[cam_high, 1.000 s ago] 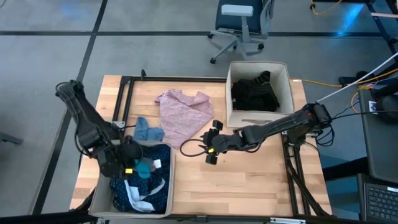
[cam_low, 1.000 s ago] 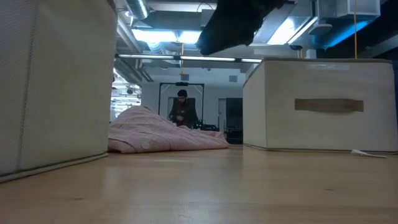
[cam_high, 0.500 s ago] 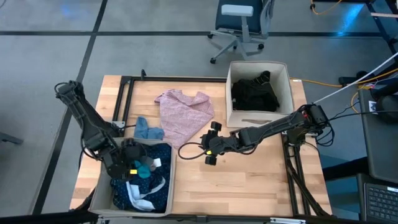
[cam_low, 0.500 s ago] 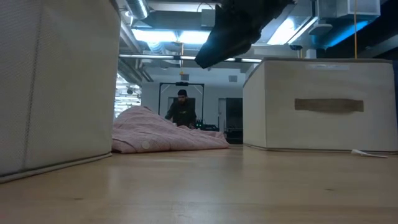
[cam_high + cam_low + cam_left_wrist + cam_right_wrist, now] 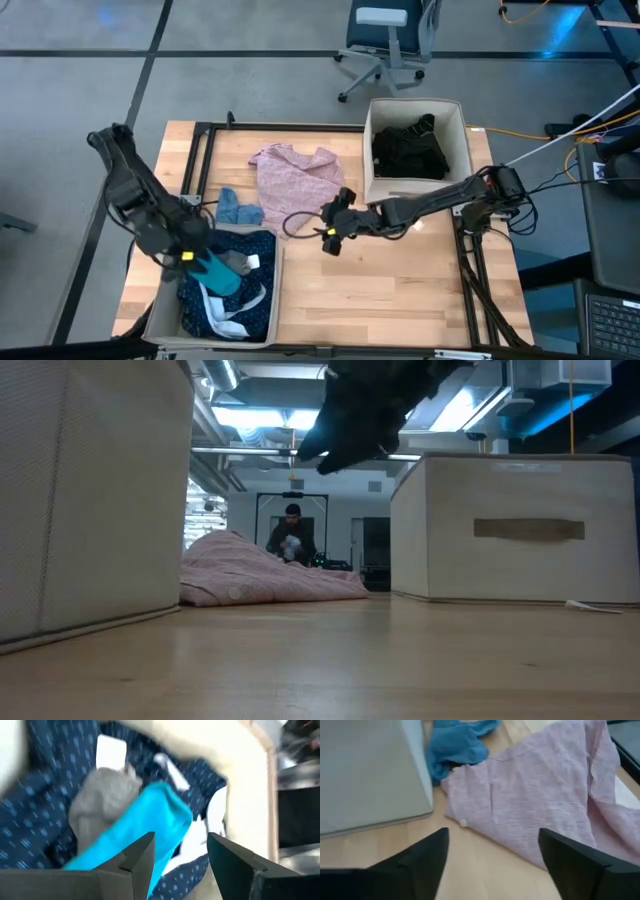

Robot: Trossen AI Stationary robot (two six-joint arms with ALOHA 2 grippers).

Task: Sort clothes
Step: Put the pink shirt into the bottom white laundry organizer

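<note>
Just ahead of my right gripper (image 5: pixel 492 865) — fingers spread wide, empty — the pink top (image 5: pixel 545 800) runs off past view; bare table (image 5: pixel 470 875) lies beneath me.

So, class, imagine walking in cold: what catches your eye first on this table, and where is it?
Probably the crumpled pink patterned top lying mid-table, with the right gripper open just beside its near edge. Next, the bright teal sock lying on dark blue clothes in the beige fabric bin at front left, the open left gripper beside it.
</note>
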